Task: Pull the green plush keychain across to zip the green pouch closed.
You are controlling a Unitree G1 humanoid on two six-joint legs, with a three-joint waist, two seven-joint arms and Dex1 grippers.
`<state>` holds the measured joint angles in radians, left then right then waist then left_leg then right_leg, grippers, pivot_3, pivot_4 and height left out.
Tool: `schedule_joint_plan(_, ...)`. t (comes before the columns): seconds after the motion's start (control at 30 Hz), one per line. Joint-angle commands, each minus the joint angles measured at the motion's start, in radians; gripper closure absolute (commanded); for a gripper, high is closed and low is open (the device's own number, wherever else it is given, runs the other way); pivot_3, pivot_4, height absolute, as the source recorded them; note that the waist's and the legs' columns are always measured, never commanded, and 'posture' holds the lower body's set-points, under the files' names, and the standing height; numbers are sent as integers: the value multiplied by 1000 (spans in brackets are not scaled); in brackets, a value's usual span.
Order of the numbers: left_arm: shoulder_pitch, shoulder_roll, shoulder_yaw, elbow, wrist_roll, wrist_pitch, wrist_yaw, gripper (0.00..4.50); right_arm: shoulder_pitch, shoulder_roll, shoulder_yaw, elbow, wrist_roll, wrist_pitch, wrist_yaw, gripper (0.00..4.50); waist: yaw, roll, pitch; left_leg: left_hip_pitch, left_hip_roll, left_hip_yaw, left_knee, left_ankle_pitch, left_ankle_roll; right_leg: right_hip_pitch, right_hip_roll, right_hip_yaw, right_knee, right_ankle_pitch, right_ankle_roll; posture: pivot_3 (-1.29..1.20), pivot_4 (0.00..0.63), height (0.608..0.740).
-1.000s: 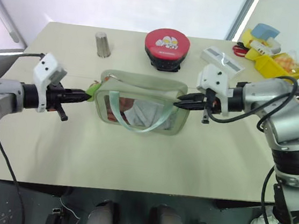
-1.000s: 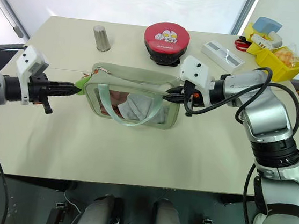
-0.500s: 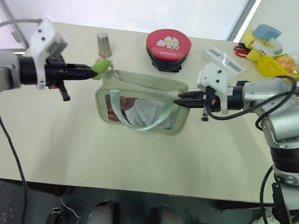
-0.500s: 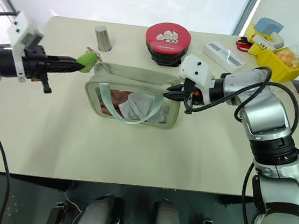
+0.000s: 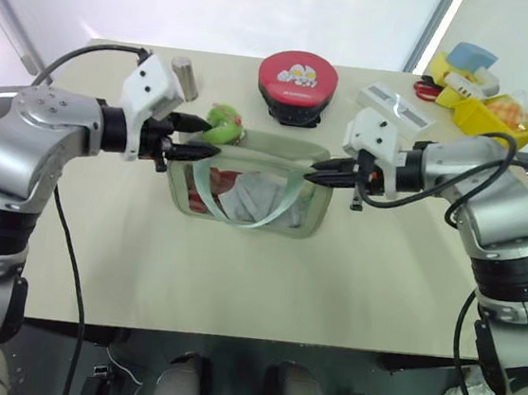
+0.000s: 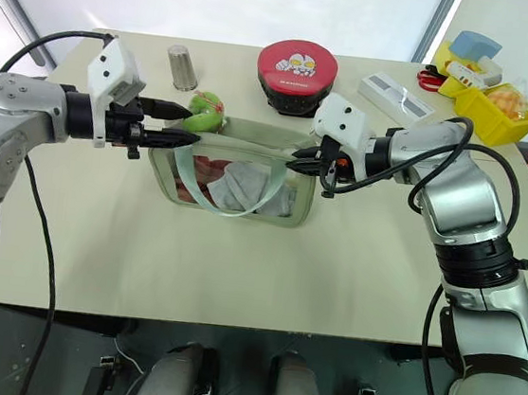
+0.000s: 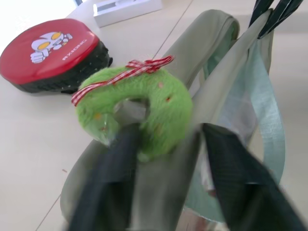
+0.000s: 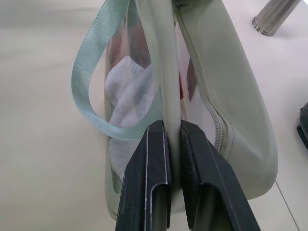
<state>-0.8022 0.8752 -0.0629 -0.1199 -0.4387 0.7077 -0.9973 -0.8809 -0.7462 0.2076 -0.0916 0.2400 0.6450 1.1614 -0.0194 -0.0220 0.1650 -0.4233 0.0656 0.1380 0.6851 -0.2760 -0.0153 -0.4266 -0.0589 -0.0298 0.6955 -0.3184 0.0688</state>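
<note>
Left eye view: left gripper (image 5: 200,138) near-level, spread.

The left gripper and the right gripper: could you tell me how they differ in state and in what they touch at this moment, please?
The left gripper has its jaws spread, the green plush keychain lying on the pouch by one fingertip; the right gripper is shut on the green pouch, pinching its edge. The left works at the pouch's left end, the right at its right end. Both point inward toward the pouch.
</note>
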Motion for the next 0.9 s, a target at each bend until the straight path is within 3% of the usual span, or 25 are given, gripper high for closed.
schedule_joint_plan(0.03,-21,50,34,-28,11,-12,-30,345,3,-4,-9,-34,9,-5,2,4223,0,0,0,0,0,0,0,0,0,0,0,0,0,0,0,0,150,740)
schedule_joint_plan(0.07,-12,83,45,-39,-1,-3,-63,84,2,-4,-7,-25,6,-11,4,4223,-1,0,0,0,0,0,0,0,0,0,0,0,0,0,0,0,150,740)
schedule_joint_plan(0.27,63,217,108,-10,-3,-9,-136,84,-22,12,2,12,-3,-35,6,4223,0,0,0,0,0,0,0,0,0,0,0,0,0,0,0,0,150,740)
schedule_joint_plan(0.57,182,110,121,16,30,-71,-39,84,-24,16,7,11,-2,-35,14,4223,2,0,0,0,0,0,0,0,0,0,0,0,0,0,0,0,150,740)
schedule_joint_plan(0.67,180,98,128,26,22,-80,-45,875,-21,17,7,4,-1,-29,12,4223,2,0,0,0,0,0,0,0,0,0,0,0,0,0,0,0,150,740)
schedule_joint_plan(0.9,185,79,115,29,27,-91,-41,4317,-19,16,-4,-29,13,3,1,4223,2,0,0,0,0,0,0,0,0,0,0,0,0,0,0,0,150,740)
